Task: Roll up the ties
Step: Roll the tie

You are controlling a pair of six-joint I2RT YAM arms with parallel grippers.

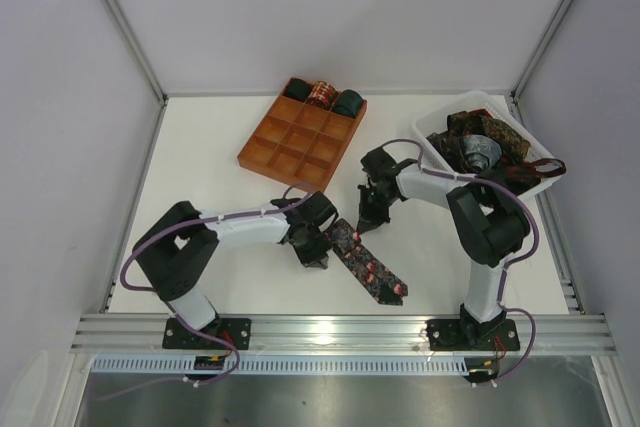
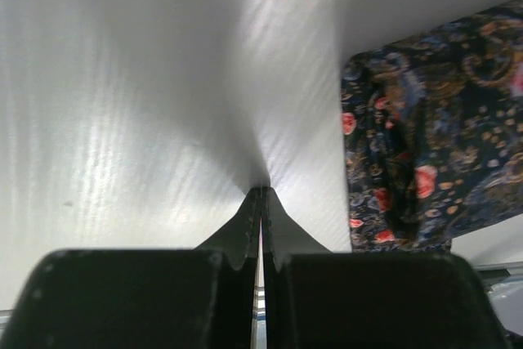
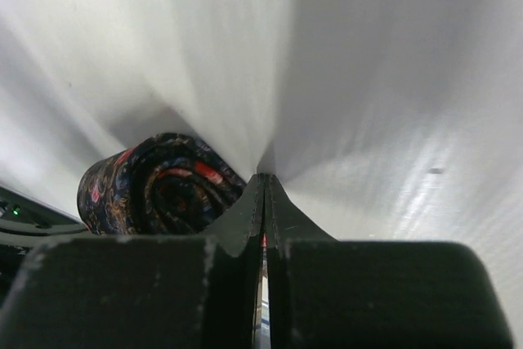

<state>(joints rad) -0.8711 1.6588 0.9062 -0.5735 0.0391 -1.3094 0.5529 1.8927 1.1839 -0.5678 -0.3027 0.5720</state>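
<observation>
Three coiled ties [image 1: 322,95] sit in the tray [image 1: 262,155], one tie [image 1: 372,269] lies part-coiled on the counter [image 1: 215,172], more fill the bin [image 1: 437,125]; left gripper [image 1: 318,261] and right gripper [image 1: 366,225] both closed.

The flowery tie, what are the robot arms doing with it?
They are rolling it up. The tie lies on the table, its far end already curled into a coil. The right gripper is shut beside that coil; the left gripper is shut beside the flat part. Three rolled ties sit in the tray, and more ties wait in the white bin.
</observation>
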